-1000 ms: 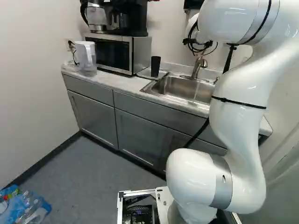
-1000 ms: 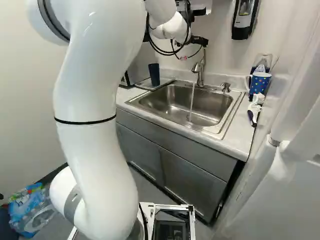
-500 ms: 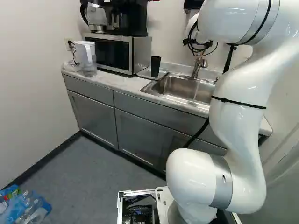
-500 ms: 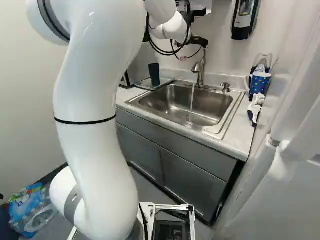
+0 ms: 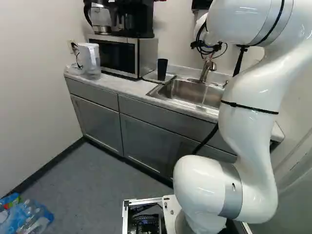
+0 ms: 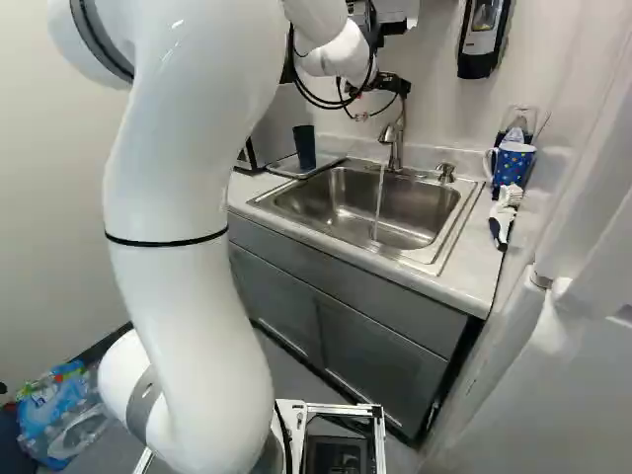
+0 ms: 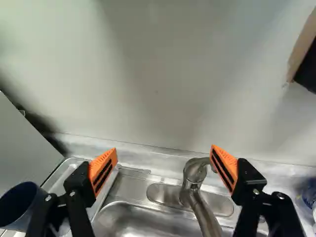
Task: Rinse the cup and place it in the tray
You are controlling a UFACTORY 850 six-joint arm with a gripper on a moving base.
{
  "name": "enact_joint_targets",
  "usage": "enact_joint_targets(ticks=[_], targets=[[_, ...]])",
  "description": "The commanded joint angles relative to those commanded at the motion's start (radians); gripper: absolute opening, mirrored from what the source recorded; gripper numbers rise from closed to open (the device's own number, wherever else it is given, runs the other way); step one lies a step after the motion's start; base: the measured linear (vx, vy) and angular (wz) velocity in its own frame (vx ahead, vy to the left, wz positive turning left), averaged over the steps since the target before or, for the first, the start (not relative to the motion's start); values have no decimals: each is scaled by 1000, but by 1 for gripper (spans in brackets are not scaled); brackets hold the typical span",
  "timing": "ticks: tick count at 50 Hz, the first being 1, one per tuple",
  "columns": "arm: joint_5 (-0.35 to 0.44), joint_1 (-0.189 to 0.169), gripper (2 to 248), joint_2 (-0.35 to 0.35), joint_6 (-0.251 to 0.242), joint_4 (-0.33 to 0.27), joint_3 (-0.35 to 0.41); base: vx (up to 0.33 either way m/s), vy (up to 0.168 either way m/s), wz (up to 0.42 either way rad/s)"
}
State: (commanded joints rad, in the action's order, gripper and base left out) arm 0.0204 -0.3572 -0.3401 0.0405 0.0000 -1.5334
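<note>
Partly hidden by its own wrist parts, the gripper (image 6: 393, 84) is up by the faucet in the right base view. From the wrist, the gripper (image 7: 164, 150) is open, nothing between its orange pads, facing the wall above the faucet (image 7: 193, 185). The dark cup (image 6: 304, 146) stands upright on the tray (image 6: 282, 170), left of the sink (image 6: 395, 212). In the wrist view the cup (image 7: 19, 205) lies outside one finger, its mouth showing. A thin stream of water (image 6: 379, 202) runs from the faucet into the sink.
The microwave (image 5: 122, 54) stands beside the tray, with a water pitcher (image 5: 89, 61) farther along the counter. A blue patterned mug (image 6: 513, 163) and a brush (image 6: 504, 212) are at the sink's other side. A soap dispenser (image 6: 482, 38) hangs on the wall.
In the right base view the near part of my arm has shifted very slightly to the left. The base, cup and tray have not moved, and the water still runs.
</note>
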Motion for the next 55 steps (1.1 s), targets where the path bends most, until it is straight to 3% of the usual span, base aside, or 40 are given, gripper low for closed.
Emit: enact_joint_targets(ticks=[26,55], targets=[[-56,-3,247,17,0,0,19,0,0,0],[-58,-3,247,17,0,0,19,0,0,0]])
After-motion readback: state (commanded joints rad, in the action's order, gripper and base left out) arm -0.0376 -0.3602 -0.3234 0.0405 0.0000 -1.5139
